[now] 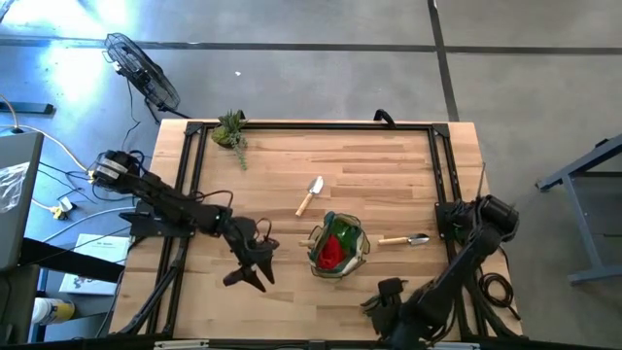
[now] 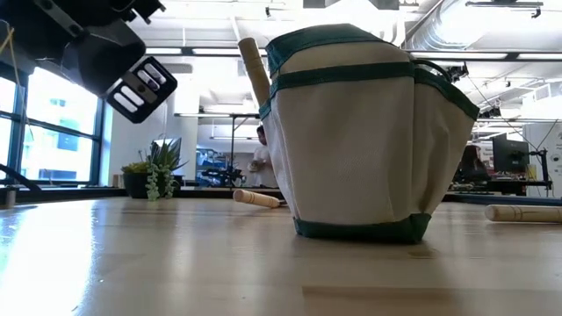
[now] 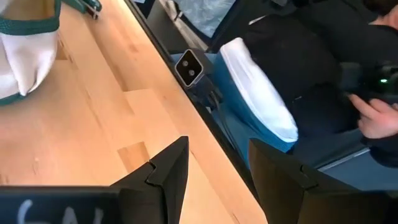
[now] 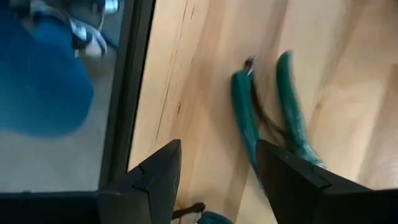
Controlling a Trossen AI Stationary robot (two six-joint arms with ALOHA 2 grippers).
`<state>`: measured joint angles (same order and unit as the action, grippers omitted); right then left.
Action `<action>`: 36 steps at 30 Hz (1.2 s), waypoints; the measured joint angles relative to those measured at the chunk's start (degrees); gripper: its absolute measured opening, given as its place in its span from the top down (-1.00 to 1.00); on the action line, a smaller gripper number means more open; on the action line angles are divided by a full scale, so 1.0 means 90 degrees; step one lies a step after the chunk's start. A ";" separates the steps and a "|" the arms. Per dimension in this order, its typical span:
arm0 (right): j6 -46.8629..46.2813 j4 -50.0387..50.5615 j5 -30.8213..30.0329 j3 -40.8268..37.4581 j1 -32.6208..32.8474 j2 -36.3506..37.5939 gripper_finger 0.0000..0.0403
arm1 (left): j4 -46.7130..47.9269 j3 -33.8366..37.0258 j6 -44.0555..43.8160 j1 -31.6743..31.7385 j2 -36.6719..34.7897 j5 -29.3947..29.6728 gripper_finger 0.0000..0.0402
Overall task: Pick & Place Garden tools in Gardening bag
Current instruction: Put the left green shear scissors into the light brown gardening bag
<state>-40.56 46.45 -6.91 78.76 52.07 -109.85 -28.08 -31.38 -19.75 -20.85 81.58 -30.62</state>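
The gardening bag [image 1: 338,248] stands upright at mid-table with the red glove [image 1: 331,251] inside; in the low view [image 2: 369,132] a wooden handle [image 2: 253,70] sticks out of its top. One wooden-handled trowel [image 1: 309,194] lies beyond the bag, and another wooden-handled tool [image 1: 403,239] lies to its right. Green-handled shears [image 4: 267,118] lie flat on the table just ahead of my right gripper [image 4: 219,155], which is open and empty near the front edge [image 1: 381,297]. My left gripper [image 1: 251,277] hovers open and empty left of the bag [image 3: 217,149].
A leafy plant [image 1: 231,131] sits at the far left corner. Black rails [image 1: 190,175] run along the table's sides. A seated person [image 3: 292,74] with a hand [image 3: 373,118] shows beyond the table's near edge. Bare wood lies left of the bag.
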 joint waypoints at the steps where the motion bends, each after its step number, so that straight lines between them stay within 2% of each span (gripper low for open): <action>1: 0.0082 0.0027 0.0075 0.0000 0.0000 -0.0070 0.02 | 0.0000 0.0000 -0.0004 -0.0068 0.0000 0.0091 0.20; 7: 0.0639 0.0333 0.0281 -0.0010 -0.0061 -0.0332 0.02 | -0.0005 0.0000 -0.0024 -0.0421 0.0000 0.0745 0.20; 10: 0.0803 0.0457 0.0093 -0.0010 -0.0136 -0.0339 0.02 | -0.0004 0.0000 -0.0023 -0.0494 0.0000 0.0961 0.20; 17: 0.1051 0.0435 0.0008 -0.0010 -0.0370 -0.0344 0.02 | -0.0002 0.0000 -0.0008 -0.0477 0.0000 0.1040 0.20; 28: 0.1044 0.0282 0.0600 -0.0007 -0.0498 -0.0346 0.02 | 0.0085 -0.0002 -0.0003 -0.0477 0.0002 0.1165 0.20; 36: 0.1533 0.0253 0.0973 -0.0007 -0.0613 -0.0347 0.02 | 0.0139 -0.0005 -0.0003 -0.0477 0.0002 0.1190 0.20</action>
<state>-26.77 48.73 1.85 78.70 46.55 -112.97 -26.83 -31.42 -19.77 -25.15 81.60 -19.91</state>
